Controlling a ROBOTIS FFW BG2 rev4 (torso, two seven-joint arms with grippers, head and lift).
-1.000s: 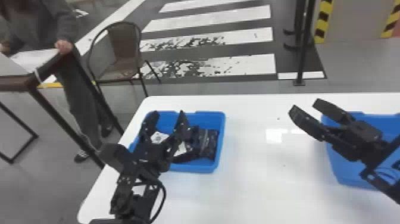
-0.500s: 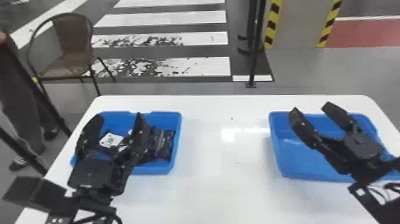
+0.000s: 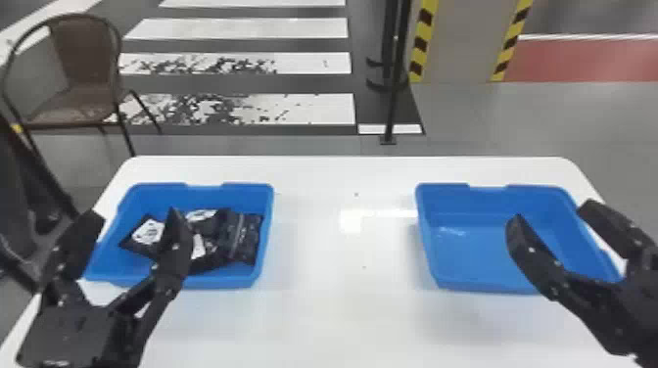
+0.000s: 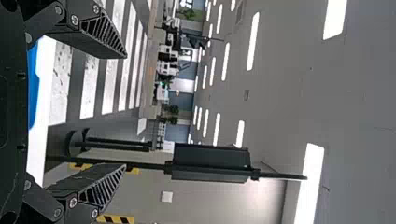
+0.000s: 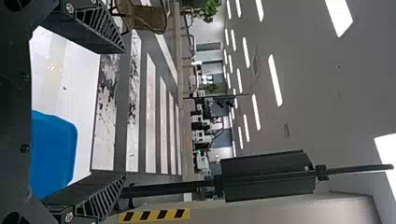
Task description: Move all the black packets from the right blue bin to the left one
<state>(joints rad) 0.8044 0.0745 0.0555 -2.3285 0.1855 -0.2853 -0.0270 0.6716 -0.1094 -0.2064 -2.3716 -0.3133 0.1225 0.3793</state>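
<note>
This is a large indoor hall; whether a lab or a showroom, I cannot tell. Beyond the white table (image 3: 342,318) at the near side, a crosswalk (image 3: 313,110) is painted across the grey floor (image 3: 489,115). A brown chair (image 3: 76,105) stands at the far left, and yellow-and-black hazard stripes (image 3: 421,46) edge a wall section at the far right. Strip lights (image 4: 252,41) line the high ceiling (image 4: 289,79), with greenery (image 5: 208,11) in the distance.

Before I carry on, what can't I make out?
- How many packets the left bin holds: head view; they overlap, partly behind the left gripper.
- Near wall's right end, right bin: head view; behind the right gripper.
- Right arm: head view; cut off by the right edge.
</note>
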